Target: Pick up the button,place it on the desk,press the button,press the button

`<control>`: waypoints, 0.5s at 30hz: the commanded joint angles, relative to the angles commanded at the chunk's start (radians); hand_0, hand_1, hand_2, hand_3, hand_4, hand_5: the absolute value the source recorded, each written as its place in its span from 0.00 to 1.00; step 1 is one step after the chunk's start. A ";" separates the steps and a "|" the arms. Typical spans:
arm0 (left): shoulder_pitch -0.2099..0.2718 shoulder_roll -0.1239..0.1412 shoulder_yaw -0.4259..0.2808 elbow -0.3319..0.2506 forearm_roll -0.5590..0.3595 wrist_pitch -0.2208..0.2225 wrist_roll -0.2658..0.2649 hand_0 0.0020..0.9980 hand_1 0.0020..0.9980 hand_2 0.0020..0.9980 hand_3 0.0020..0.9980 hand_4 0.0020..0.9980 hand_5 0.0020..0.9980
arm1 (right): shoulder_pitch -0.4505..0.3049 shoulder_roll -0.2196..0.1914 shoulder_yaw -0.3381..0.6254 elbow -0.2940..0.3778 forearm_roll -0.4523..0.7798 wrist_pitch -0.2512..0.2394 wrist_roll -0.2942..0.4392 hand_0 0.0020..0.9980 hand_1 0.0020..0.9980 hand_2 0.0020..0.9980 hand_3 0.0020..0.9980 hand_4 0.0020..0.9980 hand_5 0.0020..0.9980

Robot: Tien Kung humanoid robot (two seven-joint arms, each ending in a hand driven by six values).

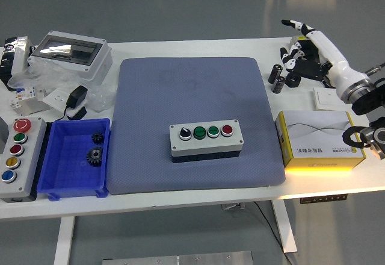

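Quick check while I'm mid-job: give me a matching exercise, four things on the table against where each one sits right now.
Things:
1. button box
2. gears
3. yellow box
4. right hand

Places:
A. inside the blue bin
B. on the blue mat
C. raised over the table's far right corner
D. on bare table, right of the mat

Pairs: 1-B, 2-A, 3-D, 4-C
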 joint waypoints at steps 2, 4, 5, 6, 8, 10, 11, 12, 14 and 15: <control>-0.003 0.004 0.001 0.000 0.002 0.000 0.001 0.66 0.63 0.62 0.70 0.82 0.24 | -0.032 0.015 0.022 -0.007 0.016 -0.066 0.051 0.03 0.22 0.53 0.91 0.55 0.15; -0.005 0.009 0.003 0.000 0.004 0.000 0.003 0.66 0.63 0.62 0.70 0.82 0.24 | -0.061 0.029 0.032 -0.016 0.033 -0.121 0.099 0.03 0.22 0.53 0.91 0.55 0.15; -0.007 0.011 0.005 0.000 0.005 0.000 0.004 0.66 0.63 0.62 0.70 0.82 0.24 | -0.076 0.037 0.035 -0.019 0.043 -0.146 0.122 0.03 0.22 0.53 0.91 0.55 0.15; -0.009 0.013 0.007 0.000 0.005 -0.001 0.004 0.66 0.63 0.62 0.70 0.82 0.24 | -0.086 0.042 0.038 -0.021 0.050 -0.165 0.141 0.03 0.22 0.53 0.91 0.55 0.15; -0.013 0.018 0.008 0.000 0.008 -0.001 0.005 0.66 0.63 0.62 0.70 0.82 0.24 | -0.107 0.053 0.046 -0.023 0.061 -0.198 0.178 0.09 0.25 0.51 0.78 0.60 0.22; -0.019 0.024 0.009 0.000 0.011 -0.001 0.007 0.66 0.63 0.62 0.70 0.82 0.24 | -0.125 0.062 0.059 -0.021 0.070 -0.214 0.205 0.09 0.25 0.51 0.78 0.60 0.22; -0.022 0.028 0.009 0.000 0.012 -0.001 0.007 0.66 0.63 0.62 0.70 0.82 0.24 | -0.133 0.067 0.068 -0.018 0.075 -0.218 0.217 0.09 0.25 0.51 0.78 0.60 0.22; -0.025 0.031 0.008 0.000 0.013 -0.001 0.007 0.66 0.63 0.62 0.70 0.82 0.24 | -0.139 0.071 0.077 -0.015 0.080 -0.219 0.226 0.09 0.25 0.51 0.78 0.60 0.22; -0.029 0.037 0.007 0.000 0.015 0.000 0.007 0.66 0.63 0.62 0.70 0.82 0.24 | -0.147 0.078 0.095 -0.009 0.091 -0.217 0.242 0.19 0.36 0.52 0.73 0.61 0.24; -0.030 0.041 0.007 0.000 0.017 0.000 0.007 0.66 0.63 0.62 0.70 0.82 0.24 | -0.149 0.083 0.104 -0.007 0.098 -0.215 0.249 0.19 0.36 0.52 0.73 0.61 0.24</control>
